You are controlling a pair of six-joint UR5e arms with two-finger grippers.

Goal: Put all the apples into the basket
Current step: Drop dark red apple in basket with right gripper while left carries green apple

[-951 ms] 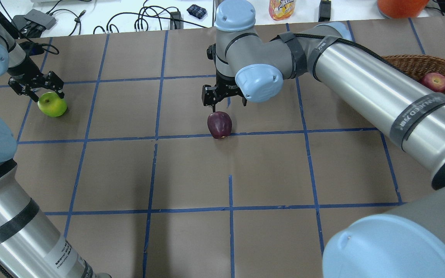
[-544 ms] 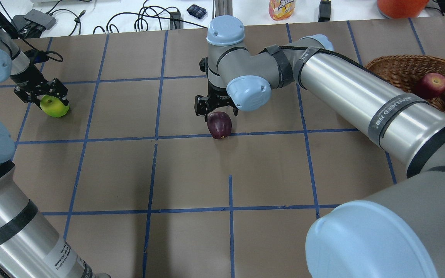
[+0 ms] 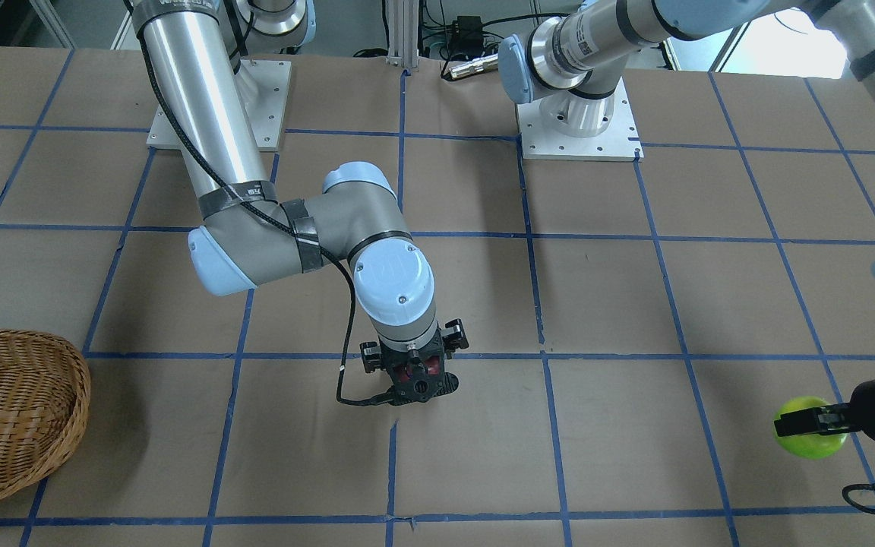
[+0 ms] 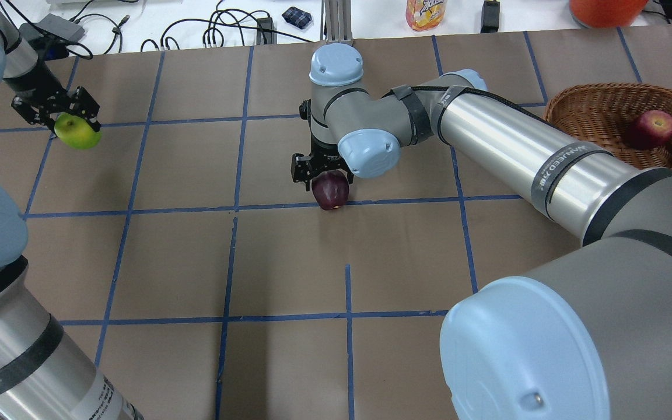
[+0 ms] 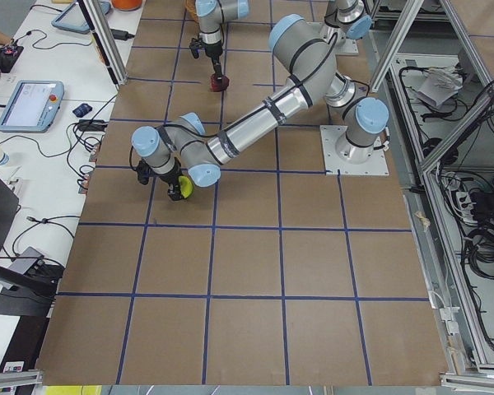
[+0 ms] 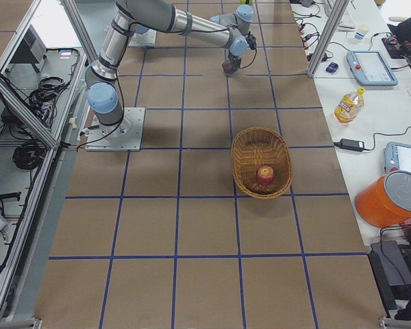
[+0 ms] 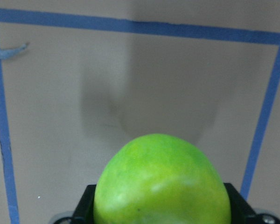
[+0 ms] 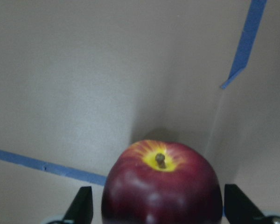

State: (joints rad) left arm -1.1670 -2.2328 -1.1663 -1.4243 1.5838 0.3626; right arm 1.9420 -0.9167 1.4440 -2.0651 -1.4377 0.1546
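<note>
Front-facing view: maroon apple (image 3: pixel 405 372) sits nearly all behind the right gripper (image 3: pixel 412 382); only red slivers show. Here the basket (image 3: pixel 23 410) is cut by the left edge. The red apple (image 4: pixel 652 128), plain from overhead, is perhaps the dark sliver at that edge. Body of the left gripper (image 3: pixel 808 427) runs off the right edge; one finger crosses the green apple (image 3: pixel 810 447).

Overhead: the maroon apple's top is under the right gripper, and the basket's near rim is behind the right arm.

Wrist views: lower part of each apple is cut by the bottom edge. Fingers show only as dark corners.

Side views: far grippers too small to read.
</note>
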